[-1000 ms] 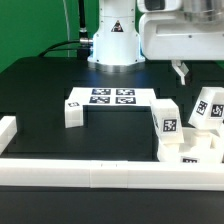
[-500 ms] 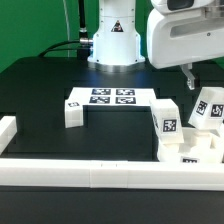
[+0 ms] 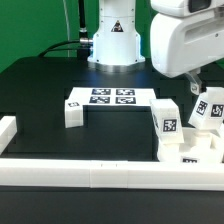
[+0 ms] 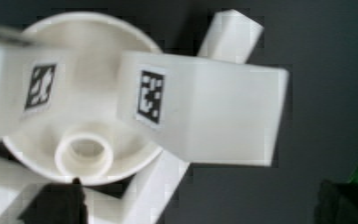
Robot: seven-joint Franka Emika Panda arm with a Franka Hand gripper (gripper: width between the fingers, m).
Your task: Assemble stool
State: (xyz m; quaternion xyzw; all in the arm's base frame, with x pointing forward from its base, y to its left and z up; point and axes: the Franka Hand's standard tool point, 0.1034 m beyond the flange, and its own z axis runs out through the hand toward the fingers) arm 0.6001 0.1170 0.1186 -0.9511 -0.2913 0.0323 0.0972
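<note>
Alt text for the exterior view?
A white robot arm's gripper hangs just above a cluster of white tagged stool parts at the exterior view's right of a black table. One leg block sits alone by the marker board; white rails border the table.

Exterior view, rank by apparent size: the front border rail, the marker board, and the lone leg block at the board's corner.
Largest to smallest:
1. front border rail, clearly the largest, though it is also nearest the camera
2. marker board
3. lone leg block, the smallest even though it sits nearer than the board
</note>
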